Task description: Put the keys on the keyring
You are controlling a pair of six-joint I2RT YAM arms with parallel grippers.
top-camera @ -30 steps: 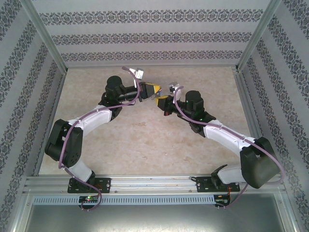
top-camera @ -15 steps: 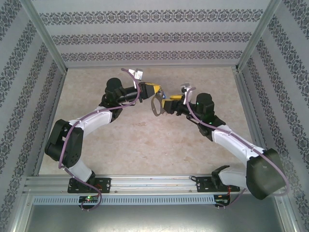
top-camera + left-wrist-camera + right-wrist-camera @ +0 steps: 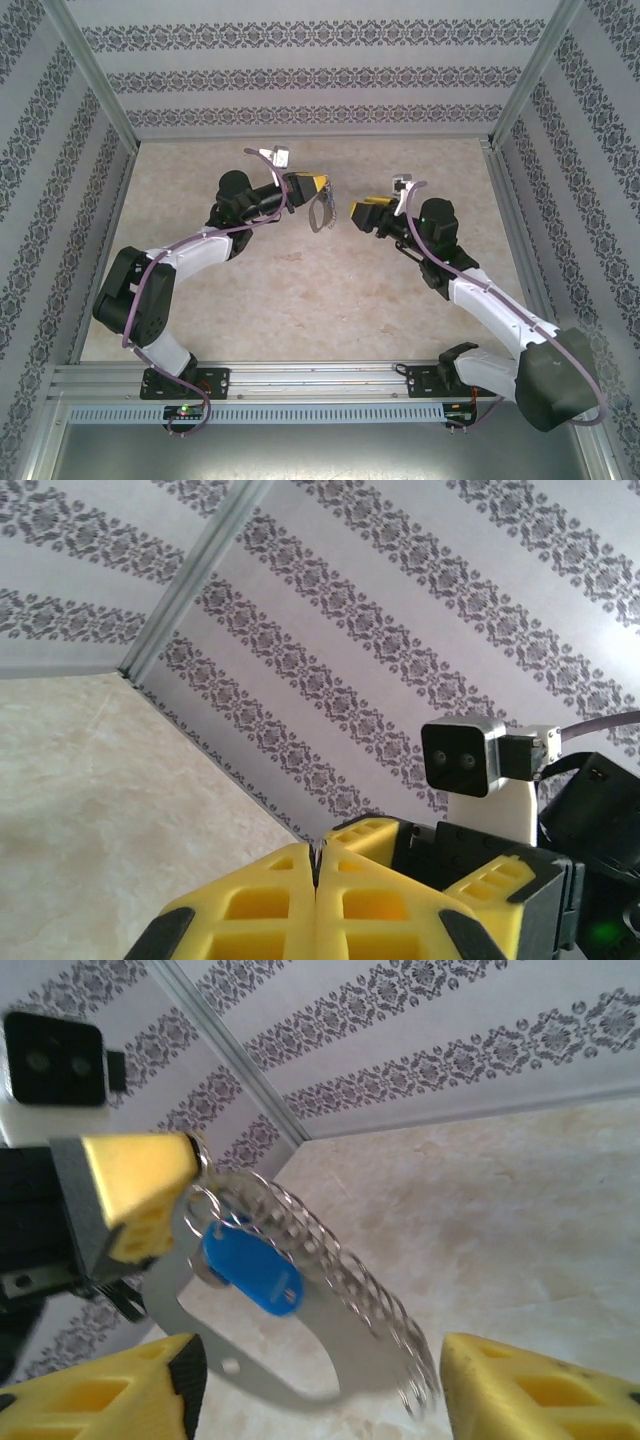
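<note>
The right tool [image 3: 356,213] has backed off, spread; the left tool [image 3: 320,188] pinches the keyring [image 3: 175,1300] carrying the key [image 3: 250,1270].

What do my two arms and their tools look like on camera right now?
The left arm and right arm have white link shells and black joint housings, each trailed by a mauve cable. The left tool and right tool carry bright yellow fingers with moulded rectangular pockets on black mounts. A black-faced camera on a white bracket tops each wrist.

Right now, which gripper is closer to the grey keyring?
Left. The left gripper is shut on the keyring's top end; the right gripper stands open, apart from it on its other side.
</note>
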